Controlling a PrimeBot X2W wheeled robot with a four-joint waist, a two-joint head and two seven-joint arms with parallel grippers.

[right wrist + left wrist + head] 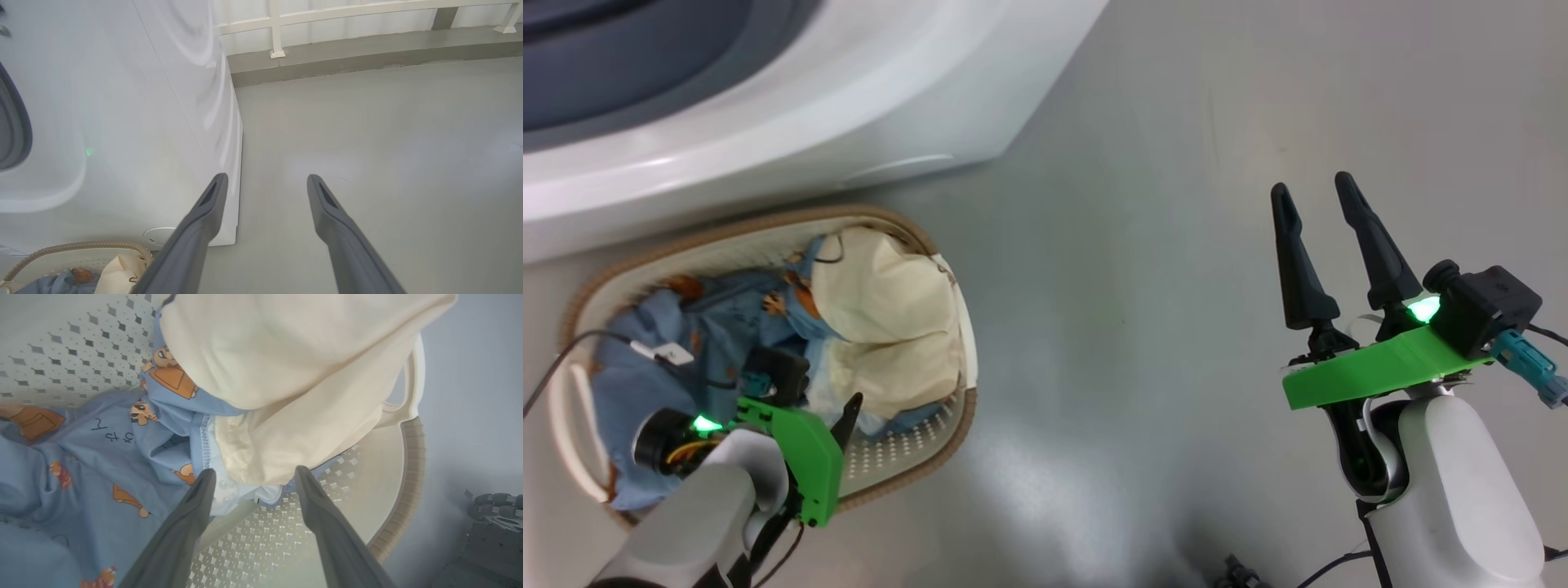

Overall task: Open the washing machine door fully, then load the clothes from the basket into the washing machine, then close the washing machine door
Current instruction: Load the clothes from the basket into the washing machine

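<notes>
Left gripper (255,471): down inside the basket (768,224), fingers spread wide, and nothing is pinched between them as far as I can see.
Left fingertips (206,479): one tip sits right at the stitched edge of the blue cloth (719,318), the other at the lower fold of the cream cloth (890,310). Touching or just off the fabric? Honestly can't tell.
Right gripper (1312,184): way off to the right, well apart from the basket, hanging over bare floor (1176,245). Its fingers are wide apart too, and empty.
Basket: sits on the floor just in front of the washing machine (768,139), toward its corner. Cream perforated walls, brown woven-look rim.
Blue cloth: light blue with little orange cartoon figures. It fills the left part of the basket, partly under the left arm in the head view.
Cream cloth: cream-yellow with some dark lines on it, bunched up on the right side of the basket and lying partly over the blue one. A bit of white fabric (823,377) peeks out beneath it.
Washing machine: big and white, top left of the head view. The right wrist view catches its front and side panels plus a slice of dark grey ring (18,126) at the opening.
Floor: smooth grey, a bit glossy.
Background: a white railing (278,24) past the machine in the right wrist view.
</notes>
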